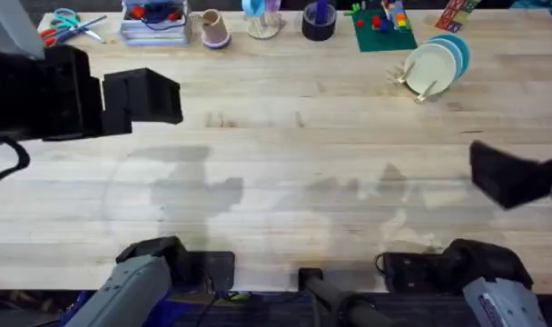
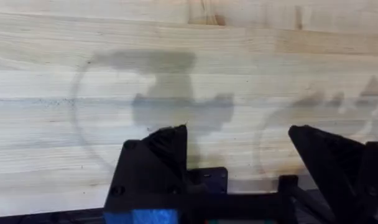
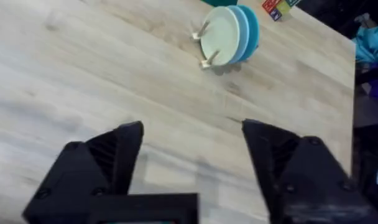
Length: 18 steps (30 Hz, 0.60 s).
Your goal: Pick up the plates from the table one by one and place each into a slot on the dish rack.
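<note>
The plates stand on edge in the dish rack (image 1: 419,86) at the back right of the table (image 1: 285,173): a pale yellow-green plate (image 1: 430,66) in front and two blue plates (image 1: 459,50) behind it. In the right wrist view the same yellow-green plate (image 3: 221,34) and blue plates (image 3: 250,30) lean between the rack's pegs (image 3: 206,60), far beyond the fingers. My left gripper (image 2: 237,134) is open over bare wood and shows dark and raised at the back left (image 1: 153,95). My right gripper (image 3: 194,127) is open and empty, at the right edge (image 1: 503,173).
Along the back edge lie scissors (image 1: 63,25), a clear tray (image 1: 153,23), a pink cup (image 1: 214,32), a dark round holder (image 1: 319,23) and a green baseplate with bricks (image 1: 383,29). The table's middle and front are bare wood.
</note>
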Each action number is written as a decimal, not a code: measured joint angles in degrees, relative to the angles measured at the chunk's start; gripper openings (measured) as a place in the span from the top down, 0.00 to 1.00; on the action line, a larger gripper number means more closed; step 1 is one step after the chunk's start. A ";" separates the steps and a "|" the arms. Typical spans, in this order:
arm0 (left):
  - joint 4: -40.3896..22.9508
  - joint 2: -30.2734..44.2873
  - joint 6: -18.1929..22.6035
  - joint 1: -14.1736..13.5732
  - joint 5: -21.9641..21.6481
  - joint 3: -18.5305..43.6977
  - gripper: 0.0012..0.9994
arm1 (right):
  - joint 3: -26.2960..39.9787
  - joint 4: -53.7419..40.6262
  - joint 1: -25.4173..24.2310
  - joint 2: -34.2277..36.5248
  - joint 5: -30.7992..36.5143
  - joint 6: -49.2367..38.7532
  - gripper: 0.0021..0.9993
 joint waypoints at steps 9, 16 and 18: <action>0.00 0.00 0.00 0.00 -0.02 0.00 0.00 | -0.26 -9.64 0.00 -1.29 -0.31 0.15 0.01; 0.00 0.00 0.00 0.00 0.00 0.00 0.00 | -0.28 -9.86 0.00 -1.28 -0.33 0.17 0.01; 0.00 -0.02 0.00 0.00 0.00 0.00 0.00 | -0.28 -9.96 0.00 -1.29 -0.35 0.17 0.00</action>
